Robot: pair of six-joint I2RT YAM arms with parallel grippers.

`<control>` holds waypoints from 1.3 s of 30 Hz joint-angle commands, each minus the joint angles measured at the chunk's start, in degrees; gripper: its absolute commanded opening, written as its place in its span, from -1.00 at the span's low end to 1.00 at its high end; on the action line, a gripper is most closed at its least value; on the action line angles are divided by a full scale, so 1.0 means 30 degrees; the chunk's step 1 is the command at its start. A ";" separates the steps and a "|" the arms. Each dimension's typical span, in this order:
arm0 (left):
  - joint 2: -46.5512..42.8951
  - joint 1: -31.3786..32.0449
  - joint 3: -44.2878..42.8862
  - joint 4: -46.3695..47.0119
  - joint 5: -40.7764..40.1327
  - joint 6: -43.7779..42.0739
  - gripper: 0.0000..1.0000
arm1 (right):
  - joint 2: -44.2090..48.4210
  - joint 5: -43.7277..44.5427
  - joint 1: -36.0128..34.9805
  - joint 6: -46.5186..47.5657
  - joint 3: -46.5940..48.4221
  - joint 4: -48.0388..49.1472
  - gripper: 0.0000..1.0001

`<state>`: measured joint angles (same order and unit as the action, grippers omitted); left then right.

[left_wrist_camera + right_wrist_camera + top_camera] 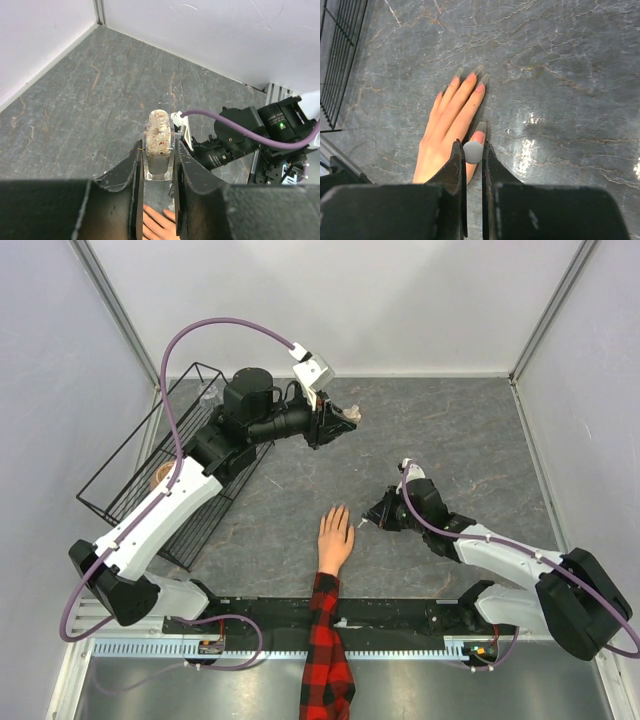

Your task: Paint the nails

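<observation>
Glass polish bottle (159, 131) stands upright, clamped in our left gripper (338, 423) at upper centre, kept level, we judge, against spilling. Our right gripper (473, 150) pinches the brush cap (473, 152) over the nails (480, 88), which lie flat at lower centre.

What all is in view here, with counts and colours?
mannequin hand: one, peach, palm down, near middle
plaid sleeve: one, red-black, over near edge
nails: five, pinkish, grey tips, on fingertips
polish bottle: one, clear, speckled, uncapped, in left tool
brush cap: one, grey, in right tool
wire basket: one, black, far left
table: one, grey marble
left tool: one, black, shut on polish bottle
right tool: one, black, shut on brush cap, by thumb
</observation>
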<state>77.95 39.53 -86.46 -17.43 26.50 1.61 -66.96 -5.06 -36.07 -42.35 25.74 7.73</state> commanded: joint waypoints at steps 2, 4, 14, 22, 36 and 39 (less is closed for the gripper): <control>0.0295 0.0095 -0.1035 0.1181 -0.0630 0.0373 -0.96 | -0.0239 0.0544 0.0072 0.0873 0.0855 0.0266 -1.00; 0.0499 0.0095 -0.1122 0.1181 -0.0631 0.0373 -0.96 | -0.0210 0.0457 0.0072 0.1019 0.0767 0.0529 -1.00; 0.0676 0.0095 -0.1328 0.1211 -0.0836 0.0606 -0.96 | -0.1411 -0.0306 0.0101 0.1694 0.1206 0.0969 -1.00; 0.0969 0.0095 -0.1708 0.1182 -0.0836 0.0666 -0.96 | -0.2347 -0.0716 0.0101 0.1986 0.1645 0.1525 -1.00; 0.1350 0.0095 -0.2090 0.0654 -0.0660 0.0197 -0.96 | -0.3373 -0.1067 0.0101 0.1636 0.1851 0.1995 -1.00; 0.1292 0.0095 -0.2031 0.0595 -0.0601 0.0226 -0.96 | -0.3578 -0.1126 0.0130 0.1548 0.1792 0.2375 -1.00</control>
<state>82.04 39.53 -90.13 -17.45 24.99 1.72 -76.93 -7.73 -35.88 -37.52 29.41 10.92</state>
